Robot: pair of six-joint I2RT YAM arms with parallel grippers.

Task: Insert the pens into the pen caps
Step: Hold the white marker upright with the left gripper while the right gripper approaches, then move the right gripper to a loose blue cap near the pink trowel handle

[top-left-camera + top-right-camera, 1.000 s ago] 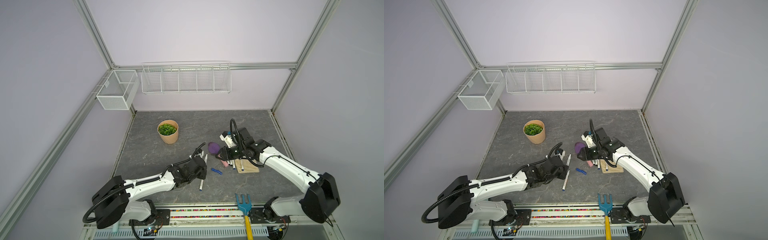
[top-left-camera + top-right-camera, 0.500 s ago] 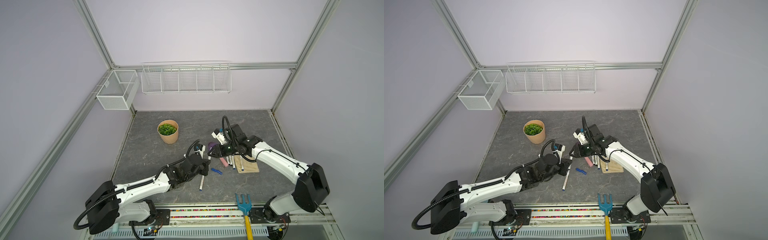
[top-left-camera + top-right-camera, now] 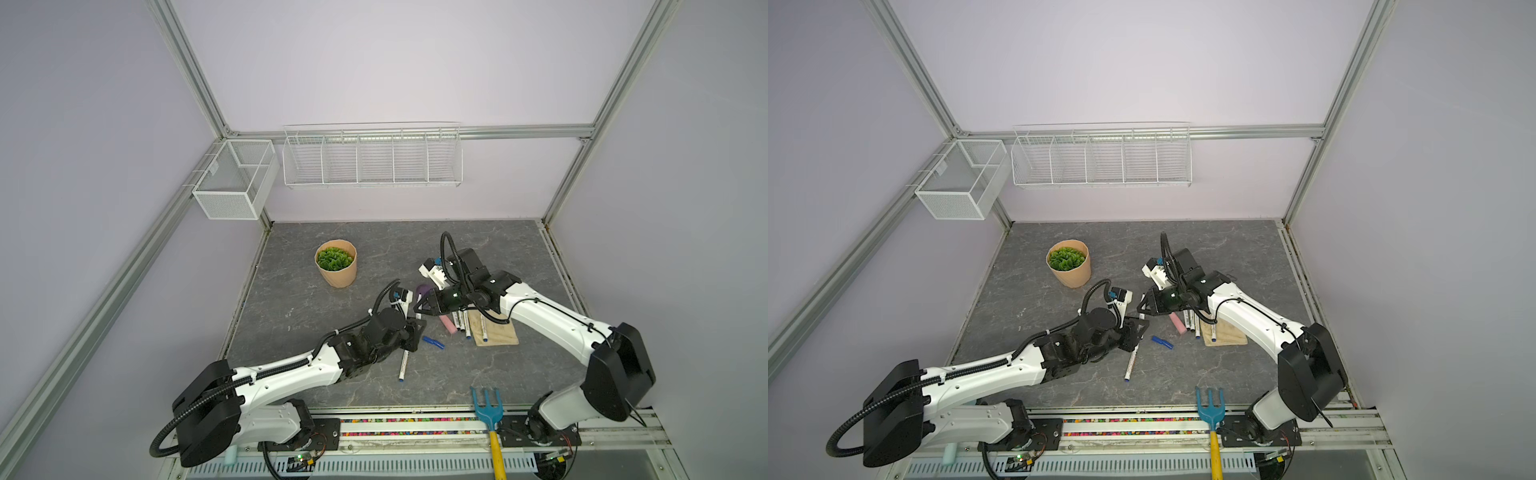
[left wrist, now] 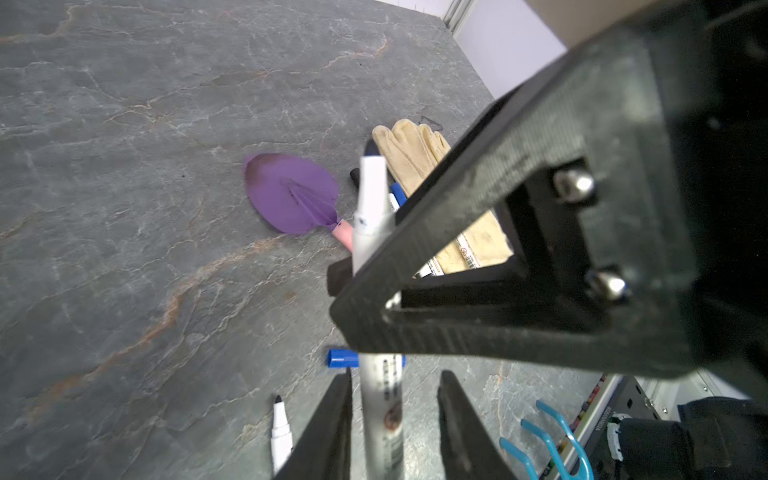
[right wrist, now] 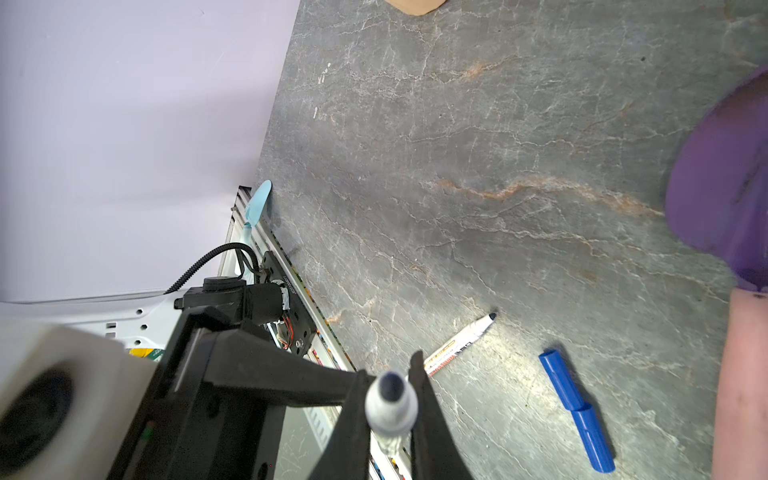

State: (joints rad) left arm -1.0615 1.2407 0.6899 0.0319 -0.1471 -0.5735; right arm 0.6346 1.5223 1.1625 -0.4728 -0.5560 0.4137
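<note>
over the last second the left end effector (image 3: pixel 417 326) has been carried forward, away from its base. the right end effector (image 3: pixel 417 309) has been swung across toward it, so the two are now brought tip to tip. the pen (image 4: pixel 371 195), carried before by the left end effector alone, is now pinched at its upper part by the right end effector (image 5: pixel 388 365), whose jaws have been closed from about half apart. the left jaws have been parted, and a gap is seen on each side of the barrel.
</note>
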